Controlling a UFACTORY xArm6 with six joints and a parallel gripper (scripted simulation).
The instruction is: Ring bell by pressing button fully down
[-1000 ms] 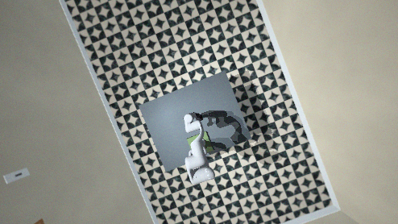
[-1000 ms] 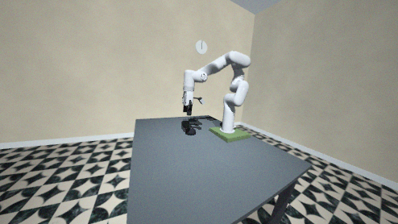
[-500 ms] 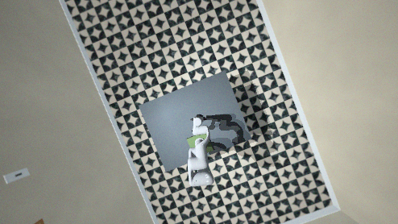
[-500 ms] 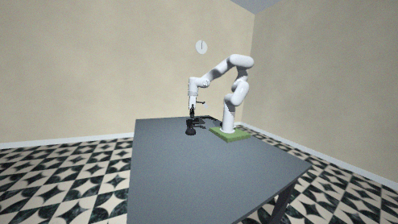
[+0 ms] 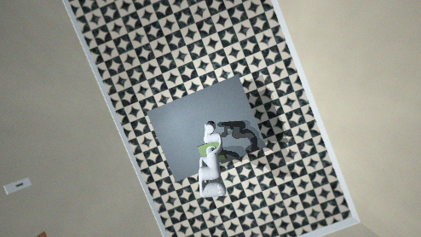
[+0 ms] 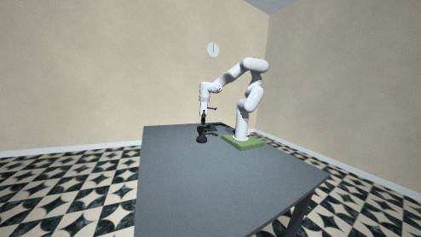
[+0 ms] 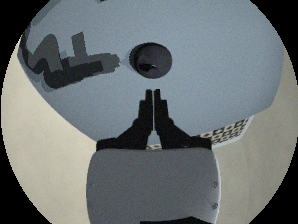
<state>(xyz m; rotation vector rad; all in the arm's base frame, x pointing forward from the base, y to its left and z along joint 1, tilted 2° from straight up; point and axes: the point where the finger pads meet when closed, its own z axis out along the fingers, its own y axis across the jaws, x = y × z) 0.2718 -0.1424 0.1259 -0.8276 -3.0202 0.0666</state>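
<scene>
Your bell (image 6: 201, 138) is a small dark dome standing upright on the grey table (image 6: 204, 179), near its far end. From the wrist view the bell (image 7: 152, 59) reads as a dark round shape with its button at the centre.

One grey table (image 6: 222, 183); one white arm (image 6: 249, 100) on one green base plate (image 6: 252, 146); one gripper (image 7: 153, 99) (two dark fingers, pressed together); one dark bell (image 6: 201, 138); one round wall clock (image 6: 212, 49); one wall plate (image 5: 17, 186).
</scene>
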